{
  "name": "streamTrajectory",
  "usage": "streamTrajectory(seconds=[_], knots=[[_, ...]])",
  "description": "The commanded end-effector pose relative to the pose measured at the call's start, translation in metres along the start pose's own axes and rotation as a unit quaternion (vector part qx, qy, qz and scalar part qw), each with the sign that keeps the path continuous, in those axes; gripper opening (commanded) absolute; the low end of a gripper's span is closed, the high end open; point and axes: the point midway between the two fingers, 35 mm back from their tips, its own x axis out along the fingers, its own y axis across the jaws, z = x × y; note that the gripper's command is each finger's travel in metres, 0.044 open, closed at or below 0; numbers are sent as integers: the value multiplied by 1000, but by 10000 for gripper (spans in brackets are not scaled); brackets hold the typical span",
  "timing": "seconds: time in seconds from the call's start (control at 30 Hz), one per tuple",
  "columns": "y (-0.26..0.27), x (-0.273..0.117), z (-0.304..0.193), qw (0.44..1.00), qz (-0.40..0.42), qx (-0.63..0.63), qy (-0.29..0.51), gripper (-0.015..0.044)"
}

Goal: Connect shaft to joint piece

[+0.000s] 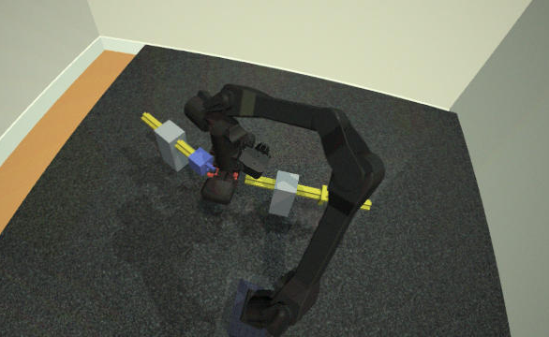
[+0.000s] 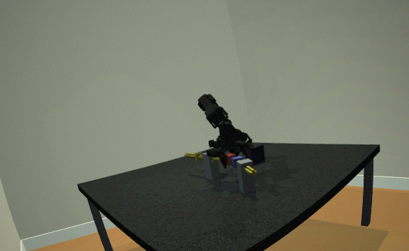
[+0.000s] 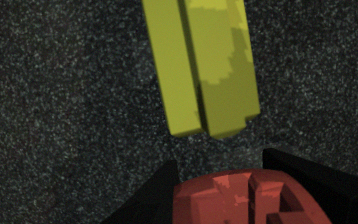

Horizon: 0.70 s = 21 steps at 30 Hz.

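The red joint piece (image 2: 231,159) (image 3: 215,202) is hinged to the blue fork (image 1: 201,161) (image 2: 236,161) on the end of the fixed yellow shaft (image 1: 151,121) (image 2: 250,170). My gripper (image 3: 220,163) is shut on the red joint piece, one black finger on each side of it. In the top view the arm hides most of the piece. The second yellow shaft (image 1: 309,192) (image 2: 192,155) (image 3: 220,65) lies through its block, with its near end a short gap from the red piece. In the wrist view that end points towards the piece, slightly slanted. The opening is only partly visible.
A grey block (image 1: 170,132) (image 2: 245,178) carries the fixed shaft, and another grey block (image 1: 285,193) (image 2: 211,169) carries the second shaft. A raised yellow collar (image 1: 324,195) sits on the second shaft. The arm reaches over that shaft's far part in the top view.
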Motion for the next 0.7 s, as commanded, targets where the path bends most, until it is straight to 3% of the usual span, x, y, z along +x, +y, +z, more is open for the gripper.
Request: streamTrajectory(seconds=[0.0, 0.33, 0.4, 0.57, 0.67], knots=[[0, 0, 0, 1000, 1, -1, 0, 182], [0, 0, 0, 1000, 1, -1, 0, 182], [0, 0, 0, 1000, 0, 0, 0, 147], [0, 0, 0, 1000, 0, 0, 0, 147], [0, 0, 0, 1000, 0, 0, 0, 68]])
